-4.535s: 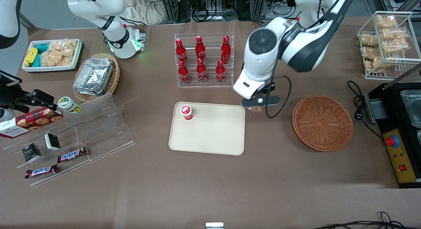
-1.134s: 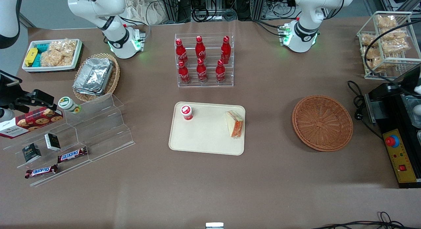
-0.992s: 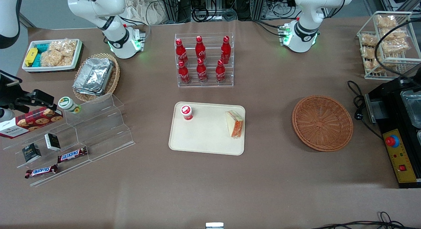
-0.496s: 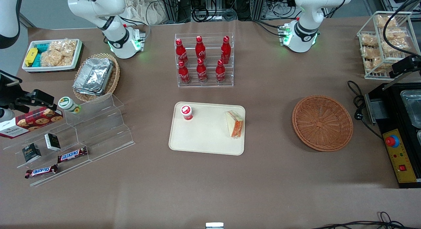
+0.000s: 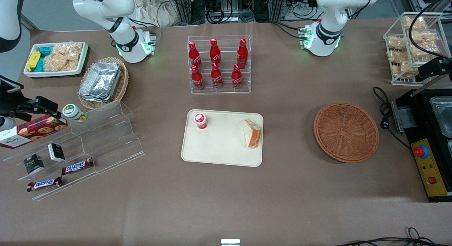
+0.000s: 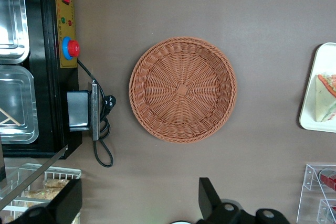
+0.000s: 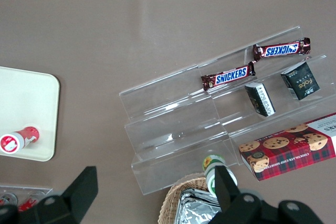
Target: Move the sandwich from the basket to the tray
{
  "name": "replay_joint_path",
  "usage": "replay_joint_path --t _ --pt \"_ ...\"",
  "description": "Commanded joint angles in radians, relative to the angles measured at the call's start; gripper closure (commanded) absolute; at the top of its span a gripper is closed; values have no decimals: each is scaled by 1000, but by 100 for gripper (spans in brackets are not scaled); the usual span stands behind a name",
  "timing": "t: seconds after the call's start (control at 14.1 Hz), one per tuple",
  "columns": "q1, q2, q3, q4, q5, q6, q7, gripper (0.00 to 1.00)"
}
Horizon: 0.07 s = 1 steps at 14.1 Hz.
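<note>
The flat rectangular cream-beige plastic tray [image 5: 222,147] lies mid-table, nearer the front camera than the clear rack of red bottles [image 5: 218,64]. A small red-capped white pot [image 5: 200,120] stands in the tray's far corner toward the parked arm's end. The triangular wedge sandwich of pale bread with orange-red filling [image 5: 252,133] rests on the tray, just inside the rim at the working arm's end, filling edge facing the near side.

Farther toward the working arm's end, well apart from the tray, the round reddish-brown wicker basket [image 5: 346,132] holds nothing.

The left arm's gripper [image 6: 137,184] hangs high over the table by the black appliance [image 5: 429,140], jaws spread wide with nothing between them.

By my reading the transfer is done; nothing is left except perhaps parking the arm.
</note>
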Motion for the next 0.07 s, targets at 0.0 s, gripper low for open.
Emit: replay_joint_path --t 0.0 --pt "4 3 -5 15 -6 -18 -6 0"
